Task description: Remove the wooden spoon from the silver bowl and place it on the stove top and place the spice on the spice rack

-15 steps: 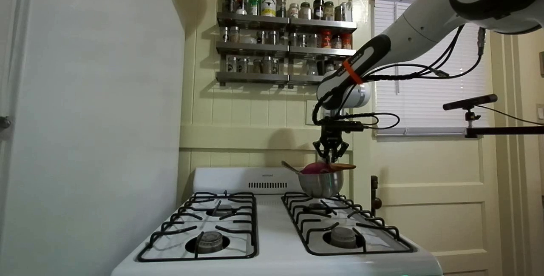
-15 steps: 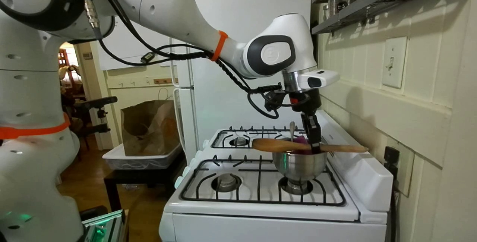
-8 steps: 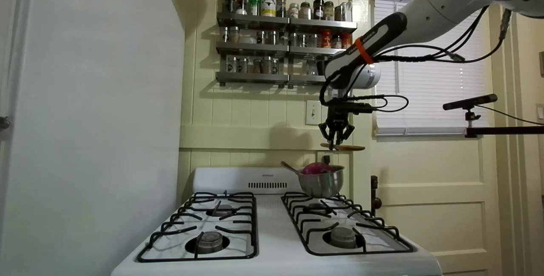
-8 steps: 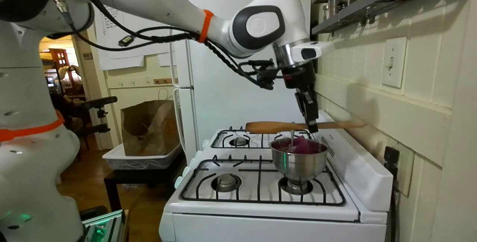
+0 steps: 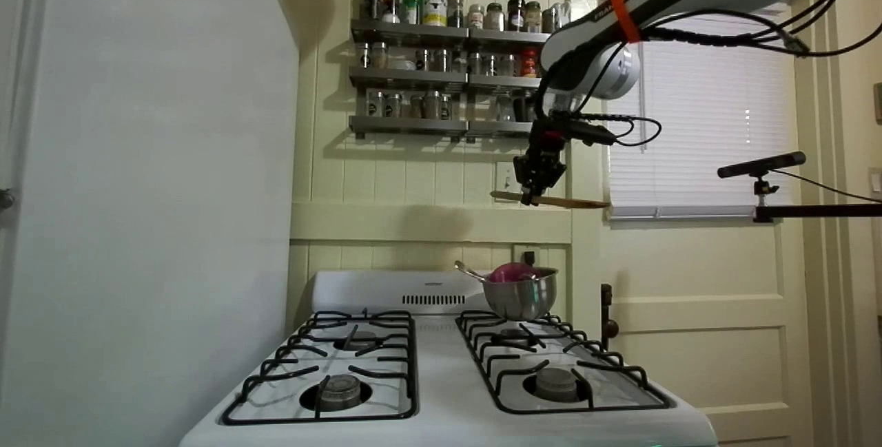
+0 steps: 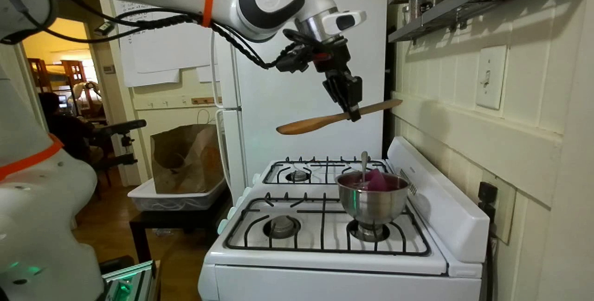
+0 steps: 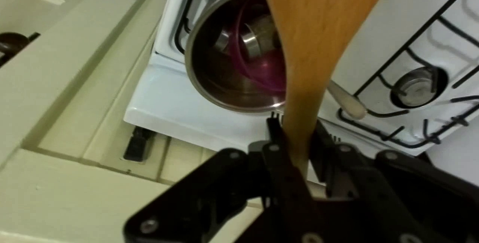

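Stove top (image 5: 437,378): silver bowl (image 5: 521,301) apparently on grate (image 6: 323,223). Spice rack (image 5: 412,79) on panelled wall (image 5: 393,182). Gripper (image 7: 297,126) clamped on wooden spoon (image 6: 317,123).

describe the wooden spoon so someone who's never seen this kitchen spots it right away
Start at the white stove top, then look up to the black end effector above it. Gripped there is the wooden spoon, light brown and broader at one end. Unlike the utensil handle poking out of the silver bowl, it is in mid-air, clear of bowl and stove top.
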